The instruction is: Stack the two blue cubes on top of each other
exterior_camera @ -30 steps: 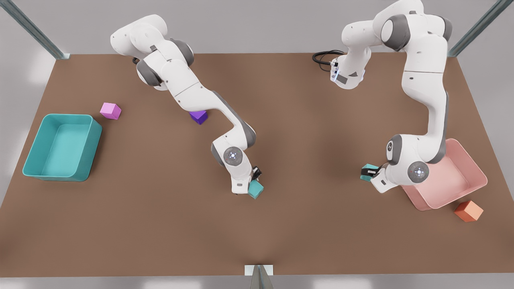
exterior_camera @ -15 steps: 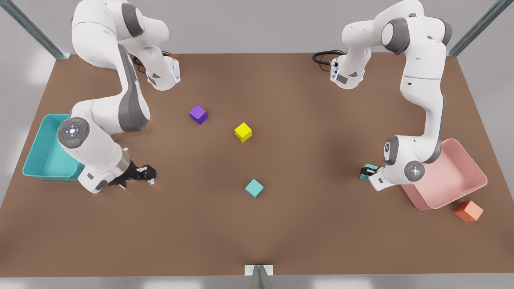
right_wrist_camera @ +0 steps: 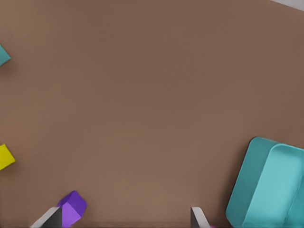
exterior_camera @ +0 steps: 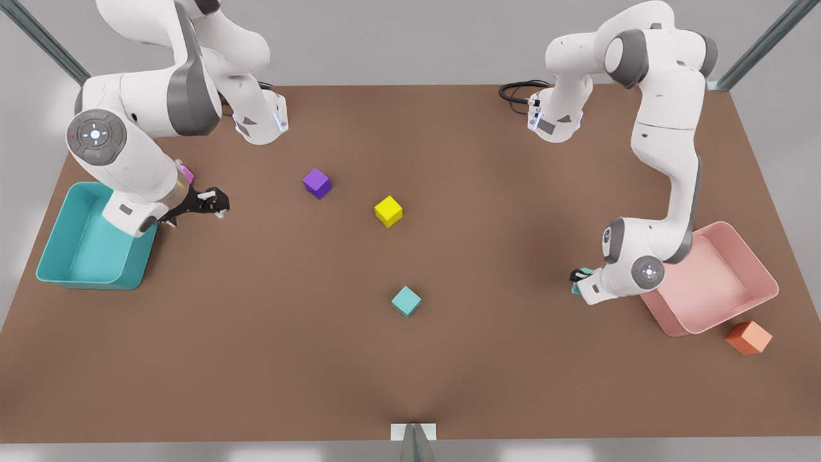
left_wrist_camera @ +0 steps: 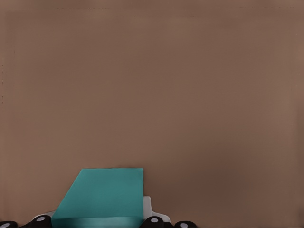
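In left claw (exterior_camera: 575, 282): blue cube (left_wrist_camera: 102, 197)

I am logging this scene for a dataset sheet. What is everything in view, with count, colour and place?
Blue cubes: two, teal; free blue cube on the table near the middle front, held blue cube in the left gripper beside the pink bin.
Purple cube: one, purple, middle back.
Yellow cube: one, yellow, centre.
Pink cube: one, pink, mostly hidden behind the right arm.
Orange cube: one, orange, outside the pink bin, front view's right.
Teal bin: one, front view's left.
Pink bin: one, front view's right.
Table: one, brown.
Left gripper: shut on the held blue cube.
Right gripper: open, beside the teal bin.
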Robot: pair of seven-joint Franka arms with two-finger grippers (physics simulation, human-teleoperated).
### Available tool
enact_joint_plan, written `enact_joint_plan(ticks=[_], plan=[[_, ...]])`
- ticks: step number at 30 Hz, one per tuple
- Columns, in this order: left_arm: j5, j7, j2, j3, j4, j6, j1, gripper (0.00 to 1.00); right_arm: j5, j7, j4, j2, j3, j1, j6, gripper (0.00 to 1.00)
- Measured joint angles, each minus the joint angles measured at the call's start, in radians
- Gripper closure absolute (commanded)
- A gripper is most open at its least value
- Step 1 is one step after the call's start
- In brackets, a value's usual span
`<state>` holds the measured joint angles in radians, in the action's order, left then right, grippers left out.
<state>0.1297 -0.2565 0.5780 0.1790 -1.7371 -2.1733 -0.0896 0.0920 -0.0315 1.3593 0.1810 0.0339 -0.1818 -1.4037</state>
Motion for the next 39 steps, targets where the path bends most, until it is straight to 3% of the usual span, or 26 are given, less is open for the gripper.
enact_joint_plan(ticks=[4,10,14,37,38,39], plan=[[-0.001,0.134,0.029,0.142,0.229,0.131,0.181,0.38,0.001,-0.009,0.0,-0.006,0.0,0.002,0.012,0.0],[-0.004,0.432,0.337,0.149,0.686,0.243,0.501,0.38,0.004,-0.019,0.003,0.004,0.003,0.036,0.022,0.0],[-0.004,0.61,0.446,0.11,0.826,0.252,0.609,0.38,0.004,-0.021,0.001,0.052,0.001,0.018,0.025,0.0],[-0.008,1.13,0.507,0.1,0.858,0.087,0.622,0.36,-0.006,-0.037,-0.036,0.103,-0.004,0.034,0.022,0.0],[-0.008,1.141,0.507,0.1,0.858,0.085,0.62,0.3,-0.007,-0.038,-0.037,0.104,-0.003,0.033,0.023,0.0],[-0.009,1.151,0.507,0.1,0.856,0.084,0.619,0.04,-0.008,-0.039,-0.037,0.106,-0.003,0.032,0.023,0.0]])
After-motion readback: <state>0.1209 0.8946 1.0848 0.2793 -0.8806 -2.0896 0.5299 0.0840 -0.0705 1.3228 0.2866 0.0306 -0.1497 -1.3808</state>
